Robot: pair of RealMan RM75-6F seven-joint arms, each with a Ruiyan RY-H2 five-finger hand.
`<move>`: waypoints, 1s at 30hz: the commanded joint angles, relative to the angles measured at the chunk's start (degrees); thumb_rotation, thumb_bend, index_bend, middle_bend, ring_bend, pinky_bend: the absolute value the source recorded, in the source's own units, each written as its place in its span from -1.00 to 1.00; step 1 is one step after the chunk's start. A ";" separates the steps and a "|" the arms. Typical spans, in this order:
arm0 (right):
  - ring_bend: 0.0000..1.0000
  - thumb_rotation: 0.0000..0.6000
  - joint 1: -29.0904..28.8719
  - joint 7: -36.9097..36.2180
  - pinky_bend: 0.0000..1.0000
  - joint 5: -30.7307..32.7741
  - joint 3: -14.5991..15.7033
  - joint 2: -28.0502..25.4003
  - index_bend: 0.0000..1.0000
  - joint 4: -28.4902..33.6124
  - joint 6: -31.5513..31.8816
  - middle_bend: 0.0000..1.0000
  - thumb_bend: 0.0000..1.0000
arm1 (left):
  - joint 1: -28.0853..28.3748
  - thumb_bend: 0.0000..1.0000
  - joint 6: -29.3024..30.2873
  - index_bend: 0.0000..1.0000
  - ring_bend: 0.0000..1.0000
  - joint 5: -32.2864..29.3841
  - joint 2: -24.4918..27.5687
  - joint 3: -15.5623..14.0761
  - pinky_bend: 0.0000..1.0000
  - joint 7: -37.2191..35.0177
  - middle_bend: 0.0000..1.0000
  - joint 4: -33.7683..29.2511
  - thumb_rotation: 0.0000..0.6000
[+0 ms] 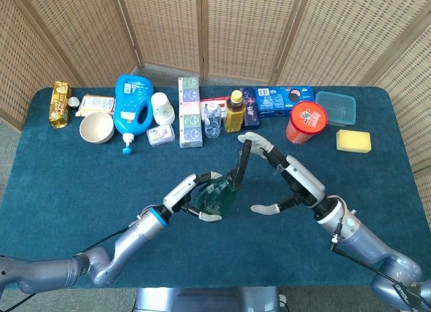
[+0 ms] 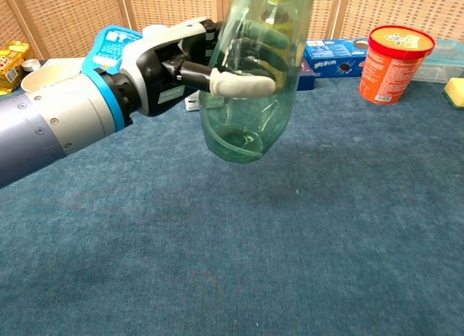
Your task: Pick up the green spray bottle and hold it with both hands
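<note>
My left hand (image 1: 192,194) grips the green spray bottle (image 1: 217,193) around its translucent body and holds it above the table, tilted to the right. The dark spray head (image 1: 242,164) points up and right. In the chest view the bottle (image 2: 250,96) fills the upper middle, with my left hand (image 2: 181,64) wrapped around it from the left. My right hand (image 1: 279,177) is open just right of the bottle, fingers spread near the spray head, thumb low beside the body. I cannot tell whether it touches the bottle. The chest view does not show the right hand.
Along the table's far edge stand a blue detergent jug (image 1: 133,104), a white bowl (image 1: 96,127), boxes, a water bottle (image 1: 213,118), a yellow drink bottle (image 1: 234,111), a red tub (image 1: 306,122), a clear container (image 1: 335,108) and a yellow sponge (image 1: 353,141).
</note>
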State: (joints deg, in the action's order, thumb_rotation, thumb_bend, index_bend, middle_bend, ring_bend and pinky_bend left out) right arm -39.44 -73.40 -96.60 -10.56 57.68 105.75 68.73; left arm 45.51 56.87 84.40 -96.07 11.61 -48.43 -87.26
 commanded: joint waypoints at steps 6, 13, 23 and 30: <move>-1.00 1.00 -1.37 -0.15 -0.94 0.86 -0.19 0.83 -1.00 -0.37 -0.91 -0.99 -1.00 | 1.33 -0.79 -1.49 -0.33 -0.28 -1.08 -1.15 0.60 0.12 0.38 -0.23 0.09 1.00; -0.95 1.00 -2.25 -0.12 -0.88 1.84 -0.25 1.44 -0.98 -0.14 -1.72 -0.86 -1.00 | 1.90 -0.79 -1.93 -0.34 -0.28 -1.47 -2.18 0.65 0.12 0.52 -0.23 0.11 1.00; -0.47 1.00 -2.62 1.11 -0.44 3.68 -0.12 1.52 -0.58 1.35 -3.03 -0.32 -0.94 | 2.21 -0.79 -1.98 -0.34 -0.28 -1.99 -2.83 0.89 0.12 1.08 -0.23 0.18 1.00; -0.21 1.00 -2.73 1.24 -0.32 4.03 0.17 1.73 -0.16 1.60 -3.66 0.06 -0.65 | 2.36 -0.79 -2.03 -0.34 -0.28 -2.09 -2.59 1.13 0.12 1.32 -0.23 -0.40 1.00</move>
State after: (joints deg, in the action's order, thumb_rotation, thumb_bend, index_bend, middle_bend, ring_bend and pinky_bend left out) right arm -42.17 -72.20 -92.58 -10.39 59.41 107.34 65.09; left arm 47.86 54.84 82.30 -98.68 12.73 -47.13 -87.65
